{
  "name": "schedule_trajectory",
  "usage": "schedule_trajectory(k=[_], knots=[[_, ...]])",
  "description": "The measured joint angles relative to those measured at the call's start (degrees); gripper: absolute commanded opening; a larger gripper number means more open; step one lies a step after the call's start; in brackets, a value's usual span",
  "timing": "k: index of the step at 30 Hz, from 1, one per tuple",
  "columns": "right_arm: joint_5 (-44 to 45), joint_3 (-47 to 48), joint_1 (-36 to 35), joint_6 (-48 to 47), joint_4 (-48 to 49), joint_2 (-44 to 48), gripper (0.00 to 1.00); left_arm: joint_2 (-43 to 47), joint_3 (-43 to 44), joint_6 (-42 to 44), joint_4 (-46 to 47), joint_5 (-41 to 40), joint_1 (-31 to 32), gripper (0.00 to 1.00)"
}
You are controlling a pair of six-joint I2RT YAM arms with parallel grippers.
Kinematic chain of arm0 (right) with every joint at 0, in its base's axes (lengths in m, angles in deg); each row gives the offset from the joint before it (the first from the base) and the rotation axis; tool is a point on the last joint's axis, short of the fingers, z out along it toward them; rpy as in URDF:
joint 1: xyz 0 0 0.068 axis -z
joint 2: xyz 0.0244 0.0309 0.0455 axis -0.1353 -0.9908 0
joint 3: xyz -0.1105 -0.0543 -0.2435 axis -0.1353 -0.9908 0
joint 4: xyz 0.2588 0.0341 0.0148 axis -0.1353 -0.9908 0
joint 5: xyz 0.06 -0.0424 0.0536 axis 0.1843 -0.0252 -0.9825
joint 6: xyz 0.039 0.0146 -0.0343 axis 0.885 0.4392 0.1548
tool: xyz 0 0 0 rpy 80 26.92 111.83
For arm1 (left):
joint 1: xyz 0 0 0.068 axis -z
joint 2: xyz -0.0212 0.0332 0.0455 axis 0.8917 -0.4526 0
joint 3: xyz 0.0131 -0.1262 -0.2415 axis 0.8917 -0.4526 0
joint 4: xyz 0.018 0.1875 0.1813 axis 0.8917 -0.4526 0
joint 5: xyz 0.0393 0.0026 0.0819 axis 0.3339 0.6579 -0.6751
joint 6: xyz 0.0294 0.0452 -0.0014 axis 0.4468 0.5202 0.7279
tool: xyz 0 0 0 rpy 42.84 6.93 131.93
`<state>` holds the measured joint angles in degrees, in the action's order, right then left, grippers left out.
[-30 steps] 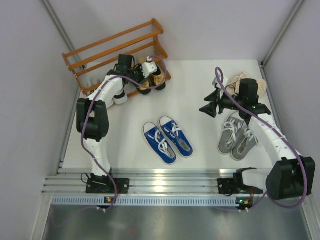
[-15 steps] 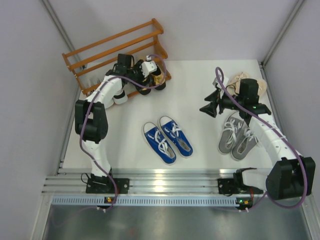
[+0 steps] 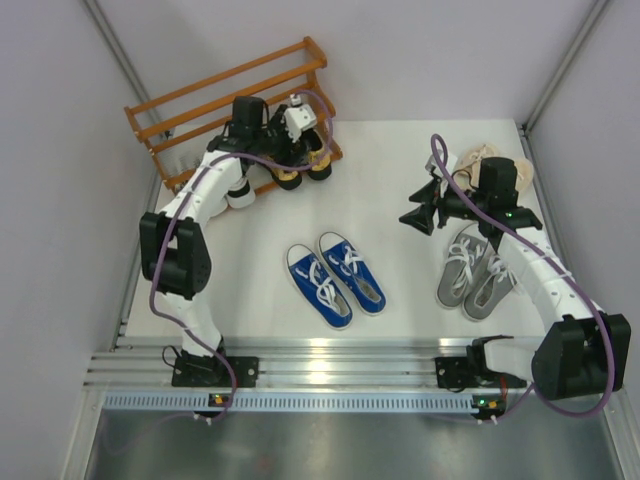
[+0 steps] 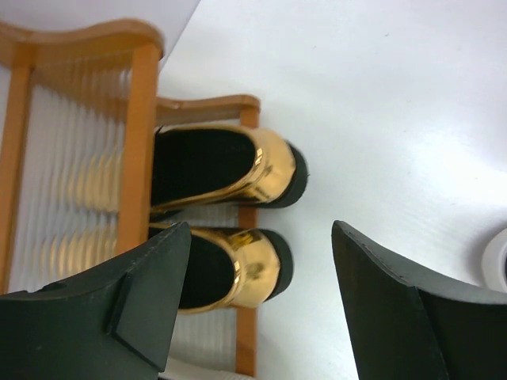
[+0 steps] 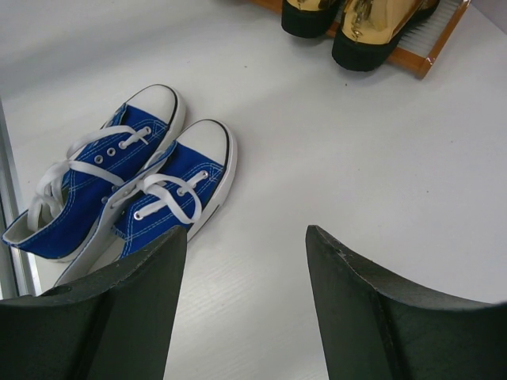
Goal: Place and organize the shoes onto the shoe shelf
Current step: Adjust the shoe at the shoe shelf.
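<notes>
White table, grey walls on three sides, metal rail (image 3: 330,362) along the near edge where both arms are bolted.

Shoe shelf (image 3: 200,97) sits at the far-left corner, angled. Gold loafers (image 3: 303,166) are on its lowest tier at the right end, side by side with a small gap between them. Toes are tucked under the upper slats; the black heels stick out past the front rail toward the table. Left wrist view confirms it: both loafers (image 4: 238,170) are on the bottom slats, with the heel openings visible.

Left claw (image 3: 296,117) is above the loafers' heels. Jaws are spread wide with nothing between them and no contact with either shoe. In the wrist view the claw (image 4: 261,237) frames the nearer loafer's heel from above.

Right claw (image 3: 417,216) is over bare table at centre-right, pointing left. It is released and empty (image 5: 245,245).

Still on the table:
- Blue sneakers (image 3: 335,278): centre, a pair side by side with toes toward the shelf side. Also seen in the right wrist view (image 5: 119,186), white laces loose.
- Grey sneakers (image 3: 475,275): right side, a pair together, partly under the right arm.
- Beige lace-ups (image 3: 478,158): far right, mostly hidden behind the right wrist.

Upper shelf tiers carry no shoes that I can see.
</notes>
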<state>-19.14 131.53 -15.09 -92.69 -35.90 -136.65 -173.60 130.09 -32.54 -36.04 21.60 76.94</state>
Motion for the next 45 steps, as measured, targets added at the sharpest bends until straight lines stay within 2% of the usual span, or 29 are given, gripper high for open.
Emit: schedule_trajectory(k=[5,11,17,29,36,41,45], knots=[[0.0,0.0,0.0,0.0,0.0,0.0,0.62,-1.8,1.9,-0.4,0.1,-0.5,5.0,0.76],[0.0,0.0,0.0,0.0,0.0,0.0,0.62,-10.0,9.7,0.4,0.3,-4.4,9.6,0.72],[0.0,0.0,0.0,0.0,0.0,0.0,0.62,-14.5,11.6,1.8,0.5,-9.9,9.9,0.72],[-0.4,0.0,0.0,0.0,-0.1,-0.5,0.62,-15.0,11.6,6.8,1.0,-17.0,10.1,0.71],[-0.4,0.0,0.1,-0.1,-0.2,-0.5,0.62,-15.1,9.7,9.6,1.2,-20.0,10.3,0.61],[-0.4,0.0,0.3,-0.1,-0.2,-0.5,0.62,-16.4,9.6,10.6,1.4,-21.5,10.6,0.47],[-0.4,0.0,0.4,-0.3,-0.2,-0.5,0.62,-16.9,9.6,11.5,1.9,-23.1,10.9,0.4]])
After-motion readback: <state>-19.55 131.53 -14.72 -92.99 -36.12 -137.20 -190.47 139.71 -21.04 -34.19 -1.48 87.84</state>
